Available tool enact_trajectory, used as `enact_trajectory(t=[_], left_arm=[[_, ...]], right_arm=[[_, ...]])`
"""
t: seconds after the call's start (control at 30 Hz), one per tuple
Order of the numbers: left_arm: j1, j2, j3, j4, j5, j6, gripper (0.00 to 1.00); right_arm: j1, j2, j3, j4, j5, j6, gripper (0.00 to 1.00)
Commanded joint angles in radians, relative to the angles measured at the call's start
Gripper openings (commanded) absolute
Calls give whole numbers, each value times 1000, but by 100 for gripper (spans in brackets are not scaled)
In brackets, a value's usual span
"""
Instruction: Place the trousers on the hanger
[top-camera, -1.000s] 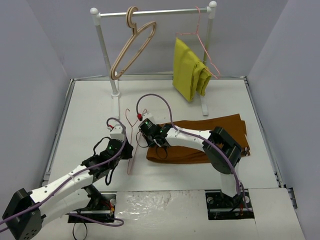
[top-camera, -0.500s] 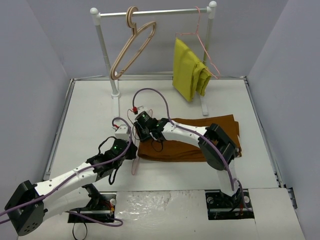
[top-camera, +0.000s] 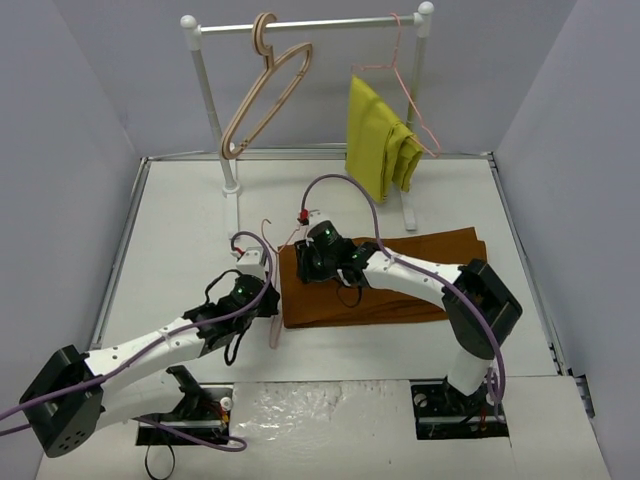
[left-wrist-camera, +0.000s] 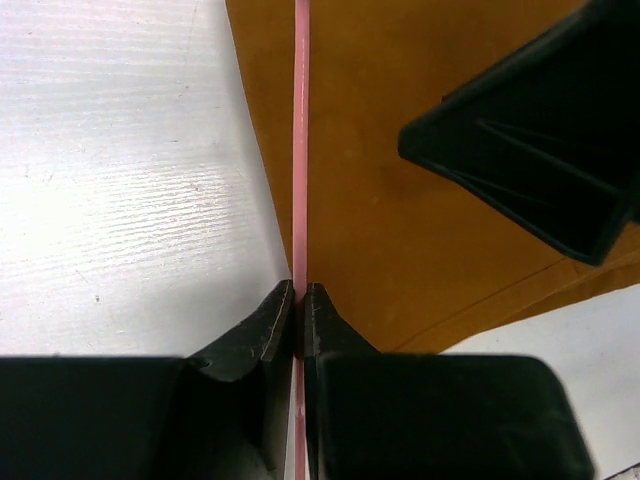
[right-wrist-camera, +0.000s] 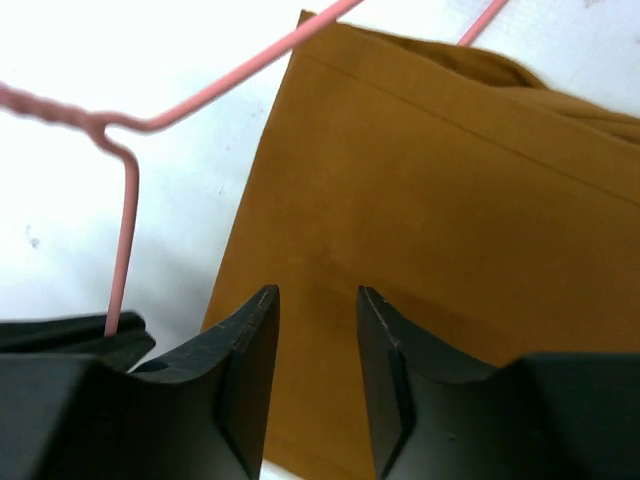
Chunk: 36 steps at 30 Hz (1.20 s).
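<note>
The rust-brown trousers (top-camera: 400, 285) lie folded flat on the table, their left end by both grippers. The pink hanger (top-camera: 272, 325) lies at that left end, hook (top-camera: 264, 232) pointing away. My left gripper (top-camera: 268, 298) is shut on the hanger's straight wire (left-wrist-camera: 300, 150), which runs along and partly over the trousers' edge (left-wrist-camera: 420, 180). My right gripper (top-camera: 314, 262) is open and hovers just above the trousers (right-wrist-camera: 430, 200); nothing is between its fingers. The hanger's twisted neck (right-wrist-camera: 60, 115) and side wire (right-wrist-camera: 125, 240) show to its left.
A white rack (top-camera: 212, 110) stands at the back with a beige wooden hanger (top-camera: 262, 95) and a mustard-yellow garment (top-camera: 378, 140) on a second pink hanger (top-camera: 405, 80). Raised rims (top-camera: 120, 260) bound the table's sides.
My left gripper has slid right with the hanger, up to the trousers' left end. My right gripper drew the trousers' end leftward, then moved back right over the cloth.
</note>
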<state>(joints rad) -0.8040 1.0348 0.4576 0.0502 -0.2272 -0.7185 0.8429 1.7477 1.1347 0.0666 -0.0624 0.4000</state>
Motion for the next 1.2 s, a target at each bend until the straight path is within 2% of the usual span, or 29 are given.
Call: enact_trajectory(t=[0.0, 0.23, 0.53, 0.73, 0.87, 1.0, 1.1, 1.17], left_arm=[[-8, 5, 58, 30, 5, -22, 2], [-9, 1, 70, 5, 2, -38, 2], [-40, 54, 66, 48, 5, -93, 2], [-76, 99, 87, 77, -18, -124, 2], [-93, 131, 116, 76, -23, -118, 2], [-95, 137, 122, 73, -40, -111, 2], [-95, 143, 122, 76, -44, -108, 2], [-96, 156, 127, 77, -37, -105, 2]], right_arm=[[-2, -54, -85, 58, -53, 26, 32], [-4, -111, -157, 151, -108, 53, 34], [7, -57, -199, 200, -178, 62, 20], [7, -5, -202, 279, -198, 76, 17], [-2, -40, -187, 283, -182, 89, 17], [-34, -141, -229, 277, -72, 112, 23], [-57, -238, -246, 271, -40, 106, 35], [-57, -258, -240, 268, -40, 99, 39]])
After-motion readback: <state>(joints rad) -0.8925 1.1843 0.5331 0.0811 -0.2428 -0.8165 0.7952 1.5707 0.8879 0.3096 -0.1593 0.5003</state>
